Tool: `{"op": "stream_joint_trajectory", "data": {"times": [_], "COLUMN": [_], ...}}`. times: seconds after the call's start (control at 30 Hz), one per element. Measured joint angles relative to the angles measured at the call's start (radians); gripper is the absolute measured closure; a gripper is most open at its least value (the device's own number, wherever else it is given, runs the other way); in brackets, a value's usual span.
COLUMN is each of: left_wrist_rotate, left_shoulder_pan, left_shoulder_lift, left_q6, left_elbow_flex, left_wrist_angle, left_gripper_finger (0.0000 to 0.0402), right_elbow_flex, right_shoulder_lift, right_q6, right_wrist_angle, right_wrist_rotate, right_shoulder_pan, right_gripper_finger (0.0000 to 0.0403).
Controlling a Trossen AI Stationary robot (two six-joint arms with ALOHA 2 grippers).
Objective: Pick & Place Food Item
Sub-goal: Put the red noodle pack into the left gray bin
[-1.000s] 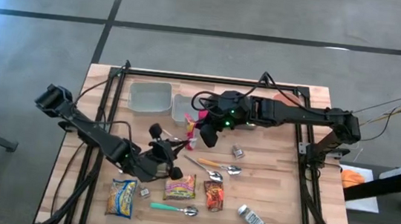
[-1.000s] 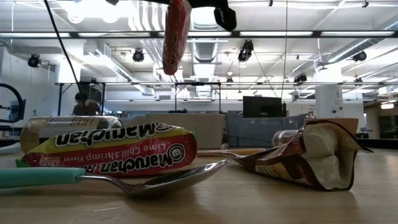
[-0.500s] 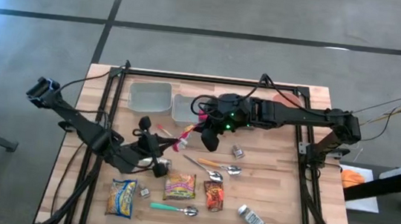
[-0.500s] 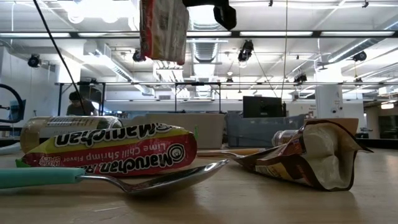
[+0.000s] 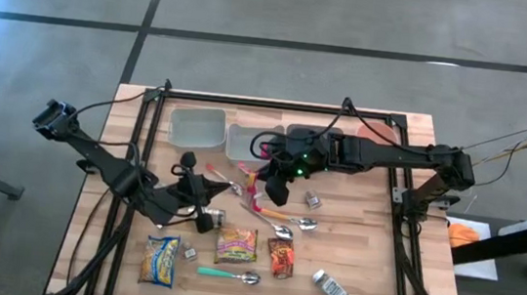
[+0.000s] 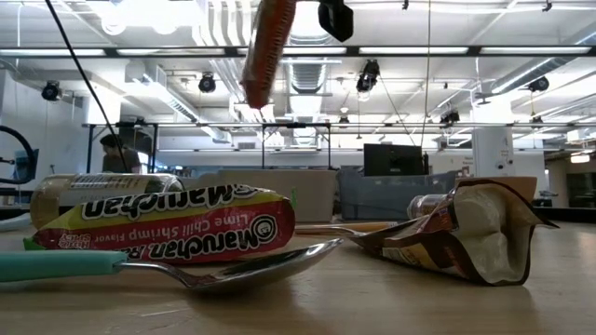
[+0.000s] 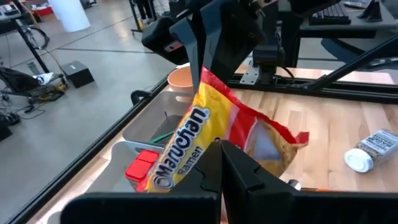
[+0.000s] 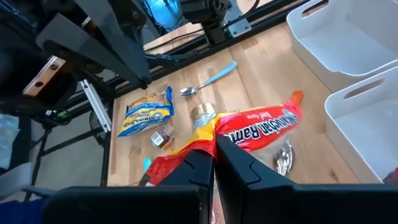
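A red and yellow Maruchan ramen packet (image 7: 199, 127) hangs in the air above the table's middle (image 5: 251, 193), and my right gripper (image 5: 267, 172) is shut on it. The low view shows the packet (image 6: 267, 46) edge-on and slanted, high above the table. My left gripper (image 5: 214, 193) is shut. It stands just on the table's left side of the packet, with its fingertips (image 7: 219, 152) in front of the packet's lower edge. The right wrist view shows the packet (image 8: 255, 127) spread beyond my right fingers (image 8: 214, 158). My right gripper pinches the packet's upper edge (image 7: 205, 73) between its two fingers, coming from above and slanting down. The packet hangs below them, tilted and lifted clear of the table. My left gripper's own fingers hide whether they touch the packet's lower edge; I cannot tell.
Two pale bins (image 5: 197, 126) (image 5: 241, 143) stand at the table's far side. Nearer lie another ramen packet (image 5: 236, 246), an opened brown pouch (image 5: 279, 257), a yellow packet (image 5: 159, 259), spoons (image 5: 279, 230) (image 5: 230, 276) and a small jar (image 5: 330, 286).
My left gripper has drawn back toward the table's left edge and risen a little, staying shut. The packet in my right gripper has swung about: edge-on in the low view, then showing its broad face, now edge-on again and slanted.
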Motion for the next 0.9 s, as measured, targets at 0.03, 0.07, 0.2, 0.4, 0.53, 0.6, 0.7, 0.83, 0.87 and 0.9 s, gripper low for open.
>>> {"op": "stream_joint_trajectory", "data": {"times": [0.03, 0.07, 0.2, 0.4, 0.53, 0.6, 0.7, 0.83, 0.87, 0.9], "left_wrist_rotate": [0.015, 0.039, 0.126, 0.152, 0.153, 0.166, 0.230, 0.319, 0.337, 0.348], "left_shoulder_pan": [0.000, 0.000, -0.001, -0.001, 0.000, 0.000, 0.002, 0.009, 0.009, 0.010], "left_shoulder_lift": [-0.002, -0.003, 0.000, 0.000, -0.001, -0.002, -0.002, -0.002, -0.002, -0.002], "left_q6": [0.000, 0.000, 0.001, -0.040, -0.087, -0.091, -0.094, -0.074, -0.066, -0.063], "left_elbow_flex": [0.000, 0.000, 0.000, 0.000, 0.000, 0.000, 0.000, 0.000, 0.000, -0.001], "left_wrist_angle": [0.000, 0.003, -0.005, -0.087, -0.103, -0.109, -0.114, -0.120, -0.121, -0.121], "left_gripper_finger": [0.0401, 0.0401, 0.0397, 0.0308, 0.0219, 0.0180, 0.0132, 0.0094, 0.0089, 0.0086], "right_elbow_flex": [0.000, 0.000, 0.000, -0.001, 0.002, 0.007, 0.021, 0.045, 0.055, 0.065], "right_shoulder_lift": [0.000, 0.000, 0.001, 0.001, 0.001, 0.001, 0.001, 0.001, 0.001, 0.000], "right_q6": [-0.001, -0.005, -0.039, -0.182, -0.268, -0.324, -0.428, -0.576, -0.598, -0.613], "right_wrist_angle": [0.000, 0.001, 0.000, -0.021, -0.076, -0.108, -0.160, -0.188, -0.188, -0.188], "right_wrist_rotate": [0.000, 0.001, -0.004, -0.194, -0.315, -0.357, -0.413, -0.517, -0.538, -0.551], "right_shoulder_pan": [0.000, 0.000, 0.000, 0.000, 0.010, 0.020, 0.043, 0.079, 0.088, 0.096], "right_gripper_finger": [0.0395, 0.0395, 0.0395, 0.0395, 0.0395, 0.0395, 0.0395, 0.0395, 0.0395, 0.0395]}}
